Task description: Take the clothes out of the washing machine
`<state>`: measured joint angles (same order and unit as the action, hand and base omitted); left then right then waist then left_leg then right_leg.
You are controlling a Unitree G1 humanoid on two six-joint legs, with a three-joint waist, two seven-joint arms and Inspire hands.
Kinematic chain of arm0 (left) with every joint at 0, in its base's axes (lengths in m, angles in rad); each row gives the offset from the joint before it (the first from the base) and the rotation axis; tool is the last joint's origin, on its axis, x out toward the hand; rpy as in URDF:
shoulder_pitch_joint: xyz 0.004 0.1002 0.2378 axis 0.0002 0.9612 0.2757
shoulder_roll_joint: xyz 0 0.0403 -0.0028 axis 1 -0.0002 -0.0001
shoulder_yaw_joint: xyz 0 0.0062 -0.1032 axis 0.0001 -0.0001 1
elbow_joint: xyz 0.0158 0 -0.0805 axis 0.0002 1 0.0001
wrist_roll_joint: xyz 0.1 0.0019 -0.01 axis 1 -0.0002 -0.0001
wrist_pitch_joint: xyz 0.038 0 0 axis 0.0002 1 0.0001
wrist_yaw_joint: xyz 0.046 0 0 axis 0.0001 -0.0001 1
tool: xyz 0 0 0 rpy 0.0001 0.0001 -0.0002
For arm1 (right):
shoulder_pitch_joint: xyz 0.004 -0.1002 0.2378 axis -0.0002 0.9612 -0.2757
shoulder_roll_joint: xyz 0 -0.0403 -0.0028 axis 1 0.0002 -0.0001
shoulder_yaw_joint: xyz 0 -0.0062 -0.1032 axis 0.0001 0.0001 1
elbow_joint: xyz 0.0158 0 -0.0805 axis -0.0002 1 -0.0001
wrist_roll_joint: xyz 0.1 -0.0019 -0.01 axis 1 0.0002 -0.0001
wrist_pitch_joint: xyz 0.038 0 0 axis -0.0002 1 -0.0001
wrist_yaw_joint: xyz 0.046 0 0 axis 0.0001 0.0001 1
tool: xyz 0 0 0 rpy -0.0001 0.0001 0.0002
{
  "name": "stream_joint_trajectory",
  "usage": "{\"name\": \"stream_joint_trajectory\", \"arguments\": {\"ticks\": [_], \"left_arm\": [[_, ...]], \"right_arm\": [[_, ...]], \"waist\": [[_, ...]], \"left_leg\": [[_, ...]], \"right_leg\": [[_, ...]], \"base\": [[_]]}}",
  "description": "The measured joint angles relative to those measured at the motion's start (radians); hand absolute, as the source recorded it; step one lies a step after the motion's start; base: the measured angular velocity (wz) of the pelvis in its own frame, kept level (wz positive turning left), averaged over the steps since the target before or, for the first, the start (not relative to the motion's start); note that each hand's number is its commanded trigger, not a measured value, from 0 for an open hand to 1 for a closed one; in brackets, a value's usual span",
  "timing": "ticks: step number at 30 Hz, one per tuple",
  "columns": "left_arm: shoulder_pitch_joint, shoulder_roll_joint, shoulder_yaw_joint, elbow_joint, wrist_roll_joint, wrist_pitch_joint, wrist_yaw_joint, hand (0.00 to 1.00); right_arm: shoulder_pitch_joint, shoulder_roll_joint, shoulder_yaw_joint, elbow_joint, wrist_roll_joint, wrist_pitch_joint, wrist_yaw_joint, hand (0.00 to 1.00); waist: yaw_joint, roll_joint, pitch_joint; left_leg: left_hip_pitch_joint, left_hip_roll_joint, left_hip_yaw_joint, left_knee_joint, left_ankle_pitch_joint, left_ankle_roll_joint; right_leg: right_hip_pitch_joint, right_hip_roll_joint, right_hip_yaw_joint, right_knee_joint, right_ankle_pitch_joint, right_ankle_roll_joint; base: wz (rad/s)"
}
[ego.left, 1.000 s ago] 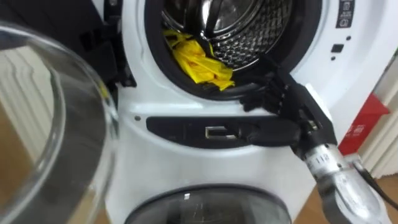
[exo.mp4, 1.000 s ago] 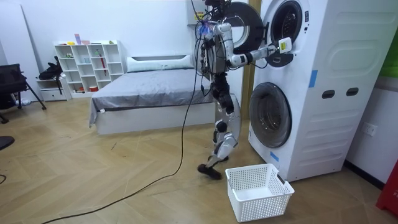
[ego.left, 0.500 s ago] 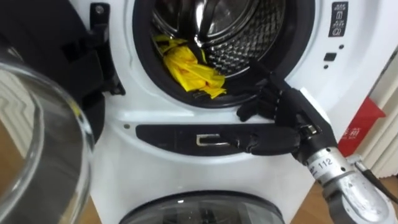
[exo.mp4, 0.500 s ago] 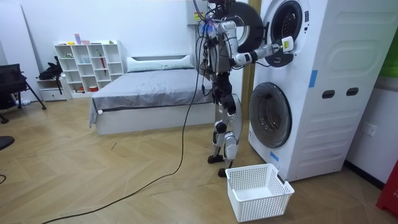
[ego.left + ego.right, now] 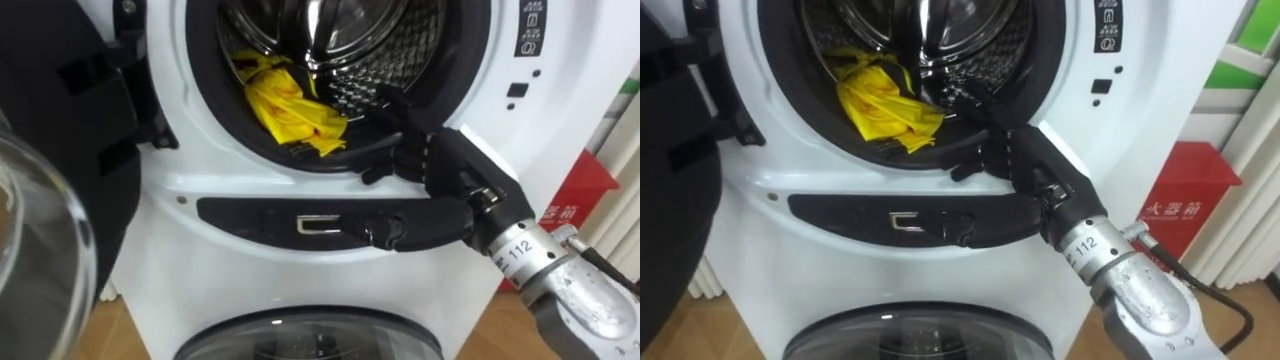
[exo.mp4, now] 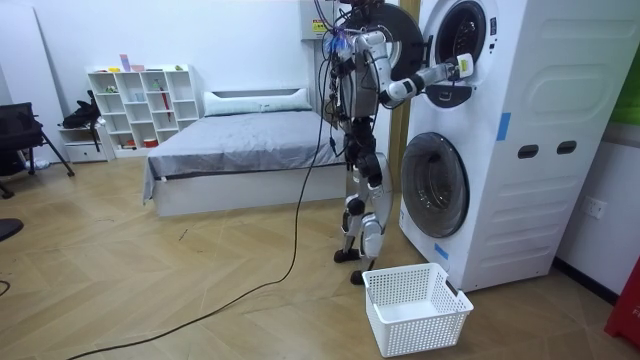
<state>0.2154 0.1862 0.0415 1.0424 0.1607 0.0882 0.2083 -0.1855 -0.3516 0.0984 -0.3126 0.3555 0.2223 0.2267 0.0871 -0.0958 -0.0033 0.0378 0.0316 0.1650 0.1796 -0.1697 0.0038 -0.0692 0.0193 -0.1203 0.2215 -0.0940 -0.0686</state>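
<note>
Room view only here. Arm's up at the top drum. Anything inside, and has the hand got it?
Observer: A yellow cloth, bunched low at the left of the drum opening.
Operator: Grasped?
Observer: No. The right hand is open at the opening's lower rim, fingers pointing toward the cloth.
Operator: Touching it?
Observer: Can't tell; they end close to its lower edge.

Home bedroom w/ laundry corner: grey-covered bed (image 6: 235,150) is sitting along the back wall, white cube shelf unit (image 6: 140,105) is standing beside it, herringbone wood floor (image 6: 150,290) is running thru, two stacked front-loaders (image 6: 520,150) are standing at room view's right, white laundry basket (image 6: 417,305) is sitting in front.
</note>
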Motion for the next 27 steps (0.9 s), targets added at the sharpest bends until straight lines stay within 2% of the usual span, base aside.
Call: {"name": "stream_joint_trajectory", "arguments": {"ticks": [2,8,20,27], "left_arm": [[-0.012,0.000,0.002,0.001,0.000,0.006,-0.001,0.00],[-0.009,0.000,0.013,0.002,-0.001,0.010,-0.002,0.00],[-0.006,-0.001,0.024,0.001,0.002,0.017,-0.002,0.00],[-0.006,-0.001,0.033,0.001,0.001,0.019,-0.002,0.00]], "right_arm": [[-0.013,-0.001,0.000,-0.015,0.000,0.024,0.019,0.00],[-0.032,0.003,0.001,-0.017,0.001,0.042,0.063,0.00],[-0.039,0.005,-0.007,-0.018,0.002,0.058,0.110,0.00],[-0.039,0.007,-0.003,-0.028,0.002,0.064,0.129,0.00]], "waist": [[0.001,-0.009,0.0003],[0.009,-0.009,0.0001],[0.030,-0.006,0.0000],[0.037,-0.007,-0.0015]], "left_leg": [[-0.006,0.009,0.002,0.001,0.002,-0.010],[0.002,0.026,0.001,0.000,0.000,-0.031],[0.007,0.043,-0.022,-0.001,0.004,-0.053],[0.016,0.045,-0.017,-0.011,0.010,-0.061]], "right_leg": [[-0.005,0.008,-0.001,-0.002,0.004,-0.013],[0.001,0.024,-0.006,-0.001,-0.001,-0.040],[0.014,0.037,-0.029,-0.001,-0.021,-0.055],[0.014,0.042,-0.025,-0.001,-0.020,-0.063]], "base": [[-0.02],[0.00],[0.04],[-0.02]]}}
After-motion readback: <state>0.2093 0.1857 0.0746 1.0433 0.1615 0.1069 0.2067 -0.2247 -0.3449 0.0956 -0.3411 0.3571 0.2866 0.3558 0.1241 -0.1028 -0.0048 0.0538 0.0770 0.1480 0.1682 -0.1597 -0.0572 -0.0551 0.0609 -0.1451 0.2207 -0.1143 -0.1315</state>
